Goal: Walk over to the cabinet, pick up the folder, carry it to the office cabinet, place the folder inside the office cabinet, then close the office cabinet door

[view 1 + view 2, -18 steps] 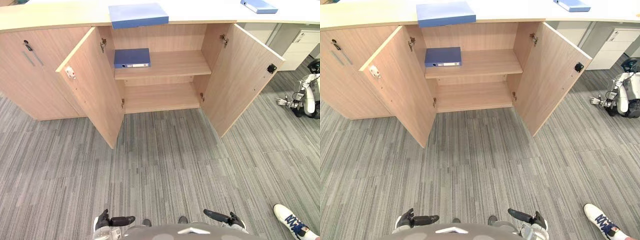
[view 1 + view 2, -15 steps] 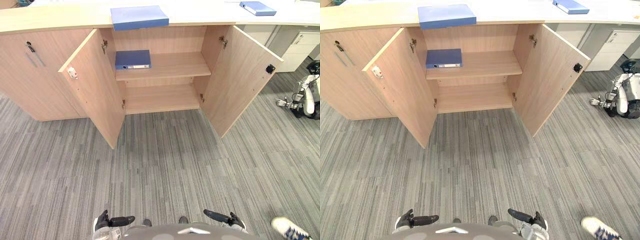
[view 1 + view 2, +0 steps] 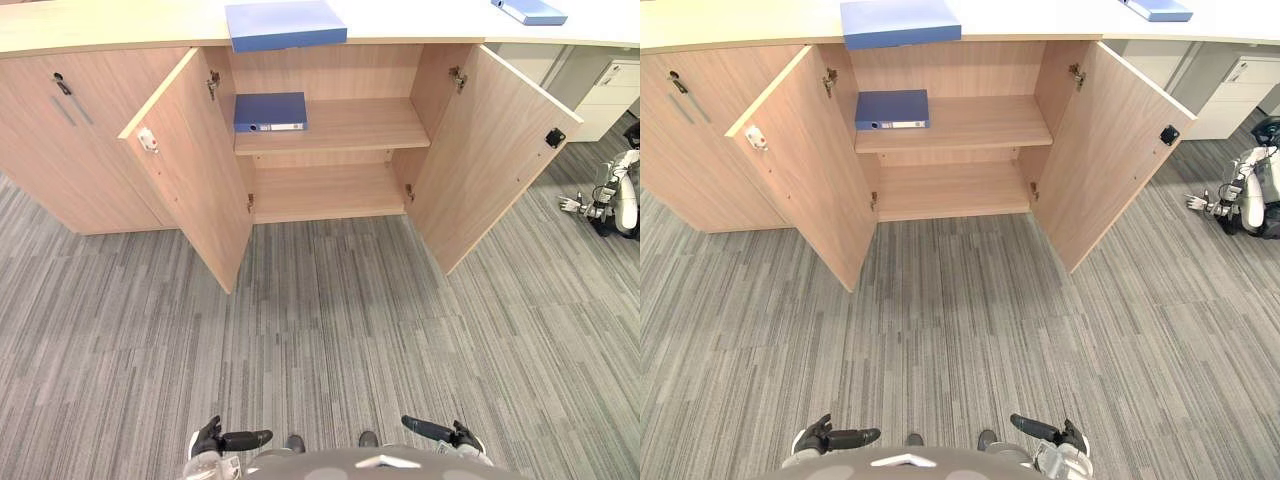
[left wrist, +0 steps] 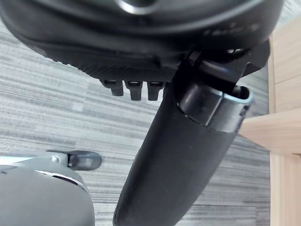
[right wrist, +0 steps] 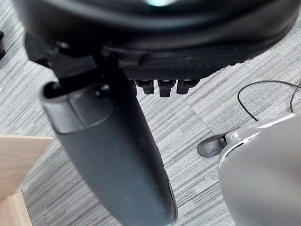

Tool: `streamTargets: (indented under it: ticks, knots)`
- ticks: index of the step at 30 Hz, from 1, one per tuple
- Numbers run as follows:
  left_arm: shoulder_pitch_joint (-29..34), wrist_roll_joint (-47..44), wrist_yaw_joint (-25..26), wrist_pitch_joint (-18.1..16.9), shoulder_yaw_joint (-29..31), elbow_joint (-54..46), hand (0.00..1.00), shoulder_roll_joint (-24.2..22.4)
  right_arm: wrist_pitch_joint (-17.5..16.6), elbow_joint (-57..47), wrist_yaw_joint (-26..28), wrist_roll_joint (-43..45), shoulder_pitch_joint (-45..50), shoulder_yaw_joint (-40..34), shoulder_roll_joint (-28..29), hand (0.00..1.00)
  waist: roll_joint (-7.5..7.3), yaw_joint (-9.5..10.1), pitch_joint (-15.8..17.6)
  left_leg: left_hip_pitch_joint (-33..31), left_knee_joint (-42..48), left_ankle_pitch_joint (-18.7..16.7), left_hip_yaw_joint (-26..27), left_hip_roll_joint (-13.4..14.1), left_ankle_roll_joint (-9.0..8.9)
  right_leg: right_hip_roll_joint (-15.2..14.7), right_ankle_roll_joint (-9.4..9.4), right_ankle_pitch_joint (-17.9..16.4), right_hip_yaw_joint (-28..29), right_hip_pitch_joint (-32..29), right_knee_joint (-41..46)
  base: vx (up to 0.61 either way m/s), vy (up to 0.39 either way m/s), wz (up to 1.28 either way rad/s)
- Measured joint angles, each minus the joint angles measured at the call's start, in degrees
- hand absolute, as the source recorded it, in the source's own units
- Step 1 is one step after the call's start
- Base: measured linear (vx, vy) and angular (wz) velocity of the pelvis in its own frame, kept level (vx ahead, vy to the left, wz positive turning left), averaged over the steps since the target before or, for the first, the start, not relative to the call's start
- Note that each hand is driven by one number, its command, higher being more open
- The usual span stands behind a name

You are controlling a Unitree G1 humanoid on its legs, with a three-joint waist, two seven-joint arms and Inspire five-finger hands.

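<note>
The wooden office cabinet [image 3: 330, 190] stands ahead under a long counter, with both doors swung wide. One blue folder [image 3: 270, 112] lies flat on its upper shelf, at the left. A second blue folder [image 3: 285, 24] lies on the counter just above the opening. My left hand [image 3: 208, 440] and right hand [image 3: 462, 438] hang low at my sides, far from the cabinet. Each is open and holds nothing; the left hand [image 4: 178, 155] and the right hand [image 5: 113, 155] have carpet and an edge of the cabinet past them in the wrist views.
The left door [image 3: 195, 190] and right door [image 3: 495, 150] jut out over the grey carpet, leaving a lane between them. A third blue folder [image 3: 528, 10] lies on the counter at the far right. Another robot [image 3: 615, 190] and a white drawer unit [image 3: 610, 90] are at the right.
The camera has shifted, so the cabinet sits a little higher and larger in view. A person's white shoe at the lower right has gone out of view. My hands are unchanged.
</note>
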Motion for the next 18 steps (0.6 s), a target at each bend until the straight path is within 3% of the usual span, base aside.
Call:
streamTargets:
  ticks: [8,14,18]
  knots:
    - [-0.18,0.39,-0.98,0.01,-0.50,0.13,1.00,0.14,0.42,0.04,0.42,-0.03,-0.44,0.08,0.35,1.00,0.16,0.03,0.13,-0.36,-0.02,-0.24,1.87,0.15,0.15,0.13,0.10,0.13,0.71,-0.40,0.03,-0.05,-0.015,-0.05]
    - [-0.95,0.46,-1.85,0.05,-0.56,0.30,1.00,0.45,0.56,-0.07,1.05,-0.10,-0.90,0.17,0.21,1.00,-0.13,0.52,0.70,-2.17,0.01,-1.73,5.87,0.06,1.05,0.14,0.47,0.19,4.27,-4.11,0.81,-0.01,0.012,-0.31]
    - [-1.89,0.58,-2.24,0.10,-1.51,0.15,1.00,1.25,0.67,-2.00,1.14,-0.03,-1.04,0.12,0.40,1.00,-0.73,0.39,1.97,-3.33,0.92,-3.36,7.25,-1.18,1.85,-1.30,1.43,-5.50,5.83,-10.50,11.41,0.08,0.063,-0.17]
